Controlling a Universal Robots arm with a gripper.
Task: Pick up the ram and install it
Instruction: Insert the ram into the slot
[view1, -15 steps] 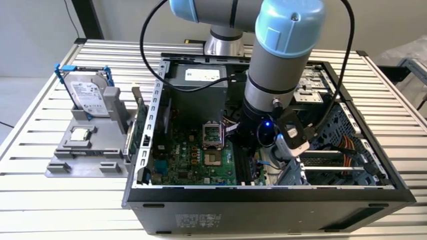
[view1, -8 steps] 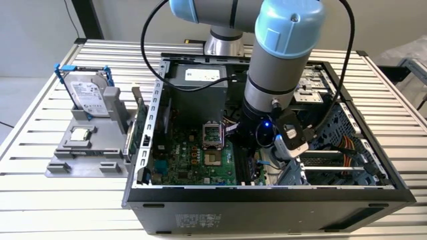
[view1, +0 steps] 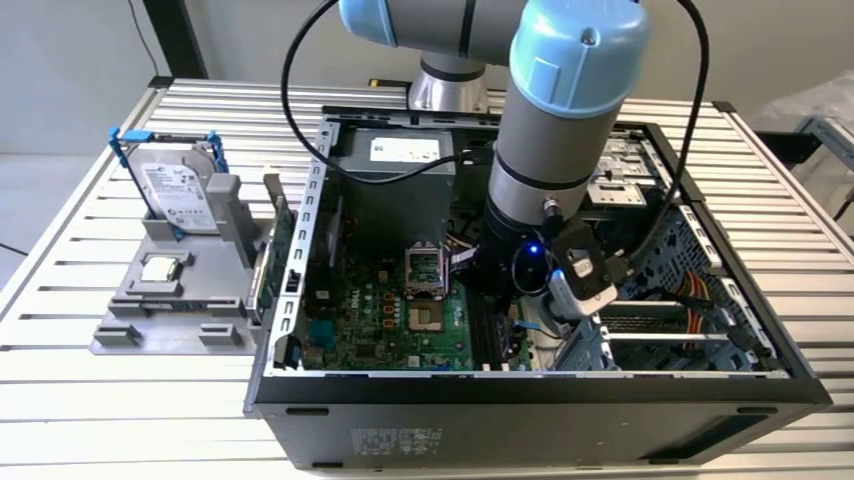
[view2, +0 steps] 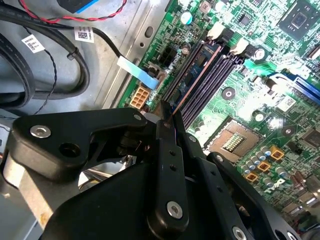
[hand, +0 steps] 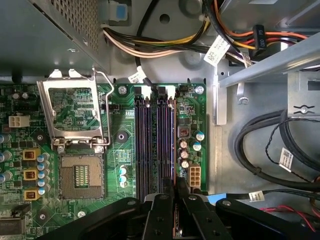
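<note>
My gripper (hand: 174, 189) hangs inside the open computer case (view1: 534, 385), low over the motherboard's memory slots (hand: 150, 145). Its black fingers (hand: 161, 210) are shut on the ram (hand: 173, 145), which I see edge-on as a thin dark line with a coppery edge. In the second wrist view the ram (view2: 196, 80) runs away from the gripper (view2: 167, 114) along the slots (view2: 210, 75), lined up with the slot nearest the tan connector. Whether it is seated in the slot I cannot tell. In the exterior view the gripper (view1: 499, 285) sits below the grey and blue arm.
The processor socket (hand: 80, 175) lies open beside the slots, its metal frame (hand: 70, 107) raised. Black cables (hand: 260, 150) and a metal bracket (hand: 270, 65) crowd the other side. Outside the case, a grey stand (view1: 147, 300) carries the hard drive (view1: 180, 190) and a small square chip (view1: 160, 268).
</note>
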